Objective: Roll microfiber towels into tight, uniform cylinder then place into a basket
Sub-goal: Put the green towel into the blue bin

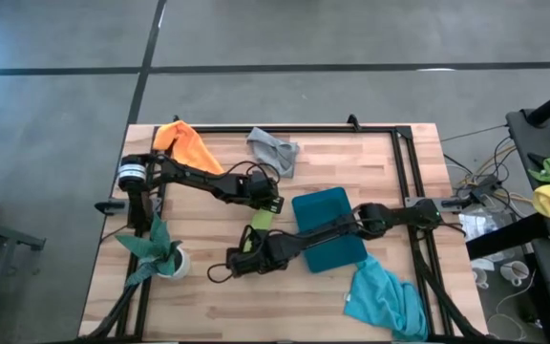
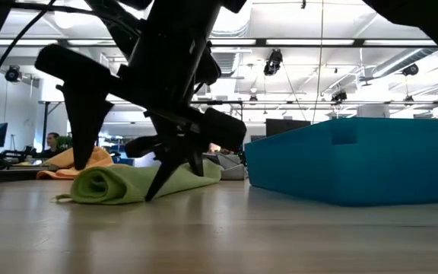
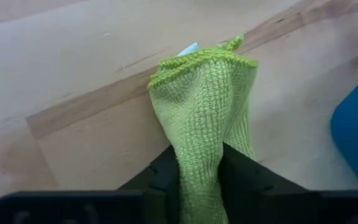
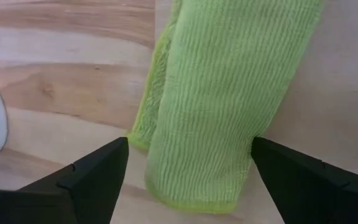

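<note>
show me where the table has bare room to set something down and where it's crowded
Free: the near-edge wood between the plant and the turquoise towel, and the far strip right of the grey towel. Crowded: the middle, where the left gripper pinches the lime green towel, the right gripper straddles its other end, and the basket sits alongside.
</note>
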`<state>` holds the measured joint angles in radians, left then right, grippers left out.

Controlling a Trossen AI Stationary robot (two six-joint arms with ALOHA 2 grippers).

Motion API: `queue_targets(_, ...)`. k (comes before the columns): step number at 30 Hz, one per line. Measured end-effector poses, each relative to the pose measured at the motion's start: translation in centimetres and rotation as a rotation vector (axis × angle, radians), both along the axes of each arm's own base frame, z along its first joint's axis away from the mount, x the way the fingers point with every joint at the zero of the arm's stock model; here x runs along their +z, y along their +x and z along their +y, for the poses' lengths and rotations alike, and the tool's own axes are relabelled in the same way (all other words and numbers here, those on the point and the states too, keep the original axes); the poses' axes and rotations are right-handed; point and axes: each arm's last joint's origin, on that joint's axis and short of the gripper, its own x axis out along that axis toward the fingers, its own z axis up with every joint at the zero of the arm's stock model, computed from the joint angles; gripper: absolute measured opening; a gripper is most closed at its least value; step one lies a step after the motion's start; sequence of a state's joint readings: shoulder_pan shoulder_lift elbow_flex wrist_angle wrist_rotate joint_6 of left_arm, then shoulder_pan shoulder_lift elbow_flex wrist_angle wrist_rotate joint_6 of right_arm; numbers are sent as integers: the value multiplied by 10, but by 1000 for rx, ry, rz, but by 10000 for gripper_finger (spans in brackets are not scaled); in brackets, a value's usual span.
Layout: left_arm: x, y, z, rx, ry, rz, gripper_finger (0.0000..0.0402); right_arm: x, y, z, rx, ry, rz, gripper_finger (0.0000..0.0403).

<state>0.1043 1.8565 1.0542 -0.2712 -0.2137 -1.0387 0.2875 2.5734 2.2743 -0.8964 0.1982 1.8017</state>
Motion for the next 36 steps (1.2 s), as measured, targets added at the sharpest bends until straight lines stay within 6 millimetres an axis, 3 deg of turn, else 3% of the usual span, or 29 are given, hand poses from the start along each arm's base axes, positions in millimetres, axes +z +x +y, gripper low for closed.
queue_targets(3,0,0,0,-2,1,-2,34,-3,1,-5,-7,19,15,314)
queue_targets(7,0,0,0,-8,4,-4,7,-4,1,-6,-22,23,20,249)
queue_targets(14,0,1,0,-39,20,2,6,-10,4,-8,-16,19,13,124)
queue_targets(21,2,0,0,-73,32,9,4,-11,8,-9,6,12,-11,25)
queue_targets(29,15,-5,-1,-167,68,21,3,-3,-4,-9,3,14,81,14)
queue_targets(36,37,-6,-1,-160,90,-64,3,23,-28,-13,5,11,250,13)
